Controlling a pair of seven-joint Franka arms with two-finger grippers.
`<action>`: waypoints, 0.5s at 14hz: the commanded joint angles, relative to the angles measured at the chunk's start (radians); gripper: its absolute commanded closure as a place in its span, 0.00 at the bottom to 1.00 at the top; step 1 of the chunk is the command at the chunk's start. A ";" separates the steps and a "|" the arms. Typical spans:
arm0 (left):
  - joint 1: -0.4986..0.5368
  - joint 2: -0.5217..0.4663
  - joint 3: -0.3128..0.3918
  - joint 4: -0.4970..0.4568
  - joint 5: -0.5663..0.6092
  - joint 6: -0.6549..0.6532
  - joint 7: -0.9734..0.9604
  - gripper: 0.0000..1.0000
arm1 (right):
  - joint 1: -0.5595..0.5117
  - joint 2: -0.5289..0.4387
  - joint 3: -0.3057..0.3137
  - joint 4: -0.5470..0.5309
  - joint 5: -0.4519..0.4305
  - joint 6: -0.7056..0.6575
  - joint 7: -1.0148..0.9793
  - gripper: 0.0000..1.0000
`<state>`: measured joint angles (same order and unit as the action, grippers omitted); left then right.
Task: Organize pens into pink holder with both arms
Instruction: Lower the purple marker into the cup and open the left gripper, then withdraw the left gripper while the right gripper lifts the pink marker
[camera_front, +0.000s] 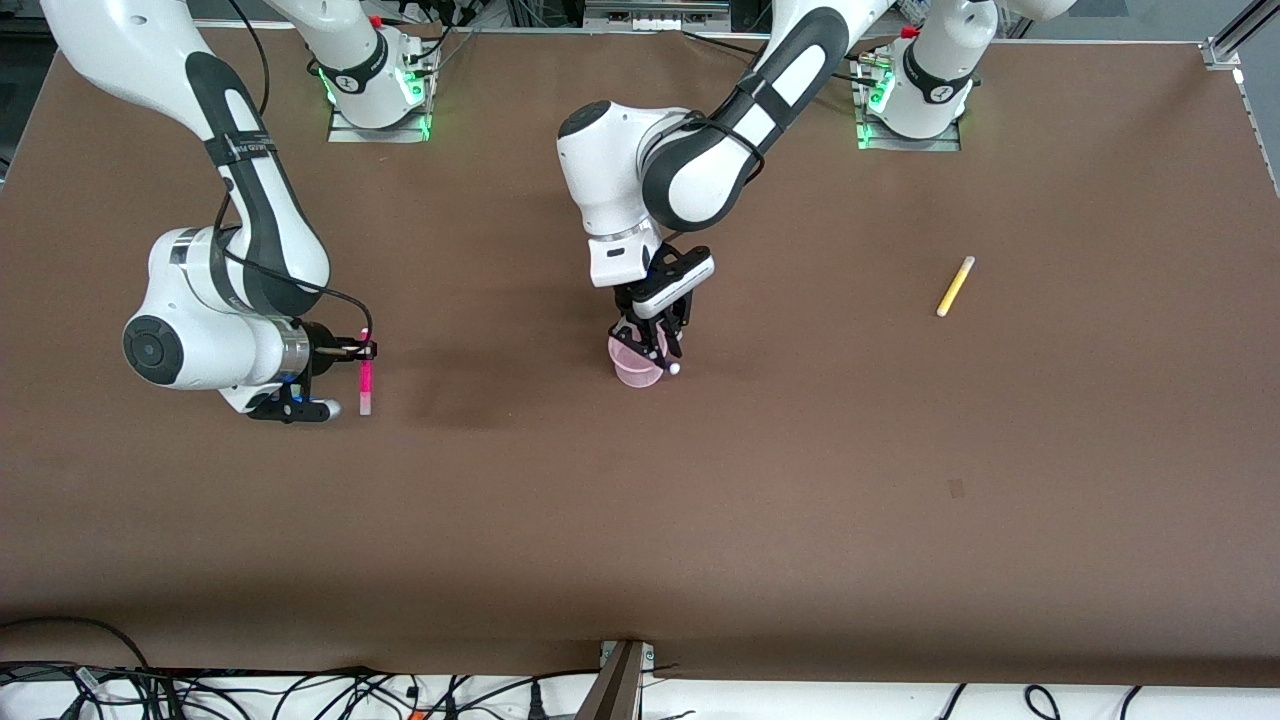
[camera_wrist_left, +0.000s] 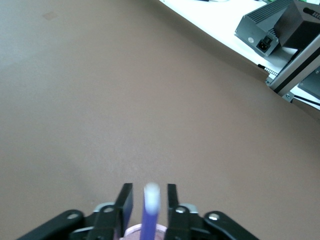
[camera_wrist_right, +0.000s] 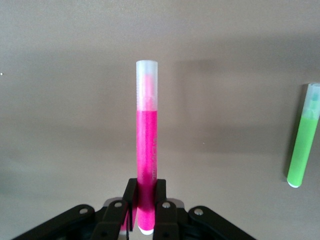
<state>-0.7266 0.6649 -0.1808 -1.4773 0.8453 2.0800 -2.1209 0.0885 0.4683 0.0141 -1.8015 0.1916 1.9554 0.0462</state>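
Observation:
The pink holder (camera_front: 636, 373) stands near the middle of the table. My left gripper (camera_front: 650, 343) is right over it, fingers open on either side of the dark purple pen (camera_front: 672, 366), which leans in the holder with its pale tip up. In the left wrist view the purple pen (camera_wrist_left: 149, 217) stands between the spread fingers (camera_wrist_left: 125, 200), with gaps on both sides, above the holder's rim (camera_wrist_left: 131, 231). My right gripper (camera_front: 362, 349) is shut on the magenta-pink pen (camera_front: 366, 382), held above the table toward the right arm's end; the right wrist view shows this pen (camera_wrist_right: 147, 135) clamped. The green pen (camera_wrist_right: 303, 142) lies on the table.
The yellow pen (camera_front: 955, 286) lies on the brown table (camera_front: 800, 480) toward the left arm's end. Cables run along the table's front edge (camera_front: 300, 690). A grey box (camera_wrist_left: 280, 27) sits off the table.

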 joint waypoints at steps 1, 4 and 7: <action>-0.020 0.016 0.017 0.040 0.031 -0.031 -0.016 0.14 | 0.002 0.013 0.000 0.025 0.017 -0.023 0.012 0.91; -0.010 0.001 0.017 0.046 0.029 -0.031 0.021 0.09 | 0.002 0.013 0.001 0.025 0.017 -0.023 0.020 0.91; 0.057 -0.043 0.005 0.071 0.003 -0.034 0.114 0.05 | 0.013 0.012 0.001 0.033 0.074 -0.039 0.095 0.91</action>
<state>-0.7145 0.6586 -0.1671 -1.4256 0.8461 2.0688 -2.0782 0.0903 0.4685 0.0142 -1.8006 0.2230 1.9520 0.0814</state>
